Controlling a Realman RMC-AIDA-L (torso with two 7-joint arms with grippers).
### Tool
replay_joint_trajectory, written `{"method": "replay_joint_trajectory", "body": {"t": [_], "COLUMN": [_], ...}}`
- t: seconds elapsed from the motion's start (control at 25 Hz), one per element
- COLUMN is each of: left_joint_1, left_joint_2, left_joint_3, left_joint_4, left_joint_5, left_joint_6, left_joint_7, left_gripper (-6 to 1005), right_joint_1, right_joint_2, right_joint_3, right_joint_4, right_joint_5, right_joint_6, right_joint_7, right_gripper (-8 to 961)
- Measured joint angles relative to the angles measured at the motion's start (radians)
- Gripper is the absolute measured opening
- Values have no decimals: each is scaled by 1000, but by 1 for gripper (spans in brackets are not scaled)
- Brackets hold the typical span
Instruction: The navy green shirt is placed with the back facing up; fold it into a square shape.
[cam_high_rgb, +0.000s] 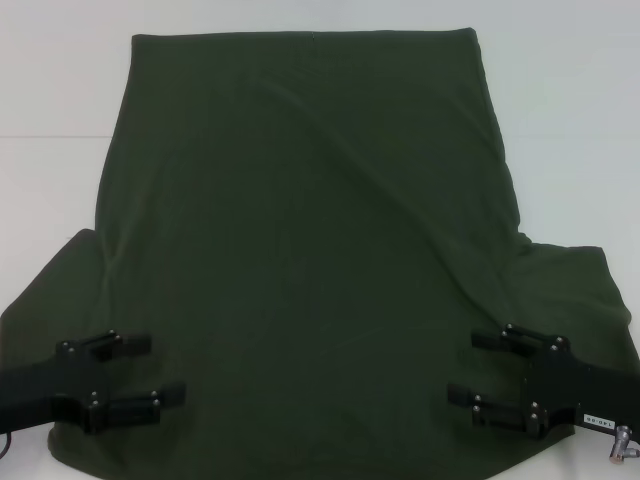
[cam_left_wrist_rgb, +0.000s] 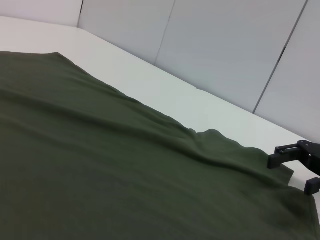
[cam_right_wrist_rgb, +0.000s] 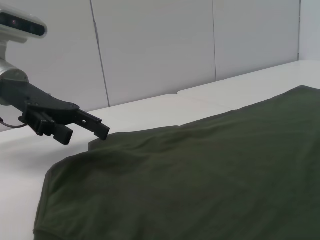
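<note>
Shirt (cam_high_rgb: 300, 250) spread flat on table (cam_high_rgb: 50, 80), unfolded; left gripper (cam_high_rgb: 168, 368) and right gripper (cam_high_rgb: 461, 366) open, empty, over its body near the shoulders.

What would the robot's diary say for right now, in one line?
dark olive-green cotton shirt: flat, back up, unfolded | left claw: open, over body near one shoulder | right claw: open, over body near other shoulder

The shirt (cam_high_rgb: 310, 250) runs off the head view's near edge, so its collar end is cut off. Both wrist views crop it too. Its underside is hidden. Each arm leaves the frame behind its gripper.
</note>
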Motion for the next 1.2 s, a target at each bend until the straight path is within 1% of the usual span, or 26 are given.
{"method": "replay_joint_trajectory", "body": {"t": [0.6,0.72,0.88,0.96,1.08,1.12,1.16,1.2], "left_joint_1": [-4,-6,-21,-27,-30,-32,-42,-42], "left_joint_2": [3,5,28,39,45,49,57,57], "left_joint_3": [4,-15,-34,-35,-35,-33,-31,-31], "left_joint_4": [1,1,7,30,86,113,161,161], "left_joint_5": [0,0,0,0,0,4,28,28], "left_joint_6": [-7,-7,0,2,-3,-3,7,7], "left_joint_7": [-4,-45,-227,-339,-496,-566,-682,-682], "left_gripper": [951,951,951,951,950,950,950,950], "right_joint_1": [5,6,7,8,7,7,7,7], "right_joint_2": [0,0,0,0,0,0,0,0], "right_joint_3": [1,2,2,3,4,3,4,4], "right_joint_4": [0,0,0,0,0,0,0,0], "right_joint_5": [0,0,0,0,0,1,1,1], "right_joint_6": [-1,-1,0,0,0,0,0,0], "right_joint_7": [0,0,3,6,7,8,9,9], "right_gripper": [823,824,822,823,824,824,824,823]}}
